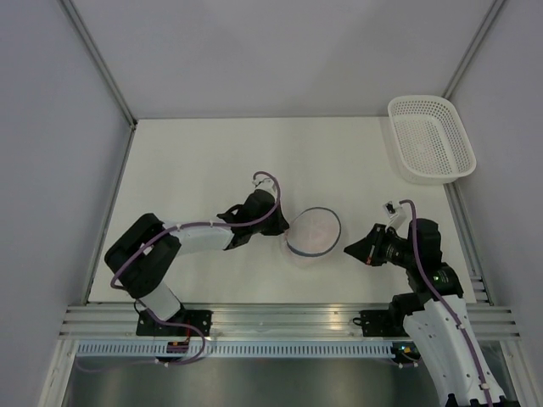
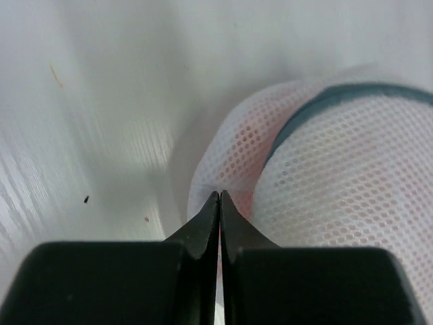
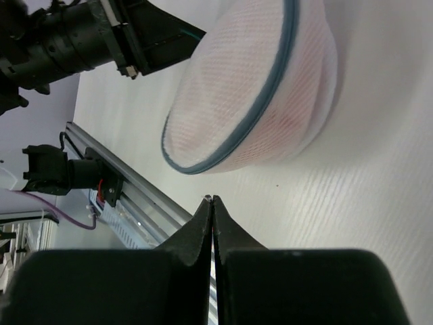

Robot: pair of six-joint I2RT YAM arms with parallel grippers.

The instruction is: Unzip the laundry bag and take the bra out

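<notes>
Firstly, left gripper (image 1: 280,227) clamped shut, tips touching the mesh side of the laundry bag (image 1: 312,231); unclear whether any mesh pinched. Just right of it on the worktop (image 1: 212,161), that bag with the pink bra (image 3: 284,122) inside. Farther right, near but apart, right gripper (image 1: 348,250) closed, holding nothing.

Thru the laundry bag (image 2: 338,189) mesh, the bra (image 2: 247,128) shows as just a pink smudge, shape unreadable. L-wrist view: bag's right side cut off at pic edge, far rim blurry.
</notes>
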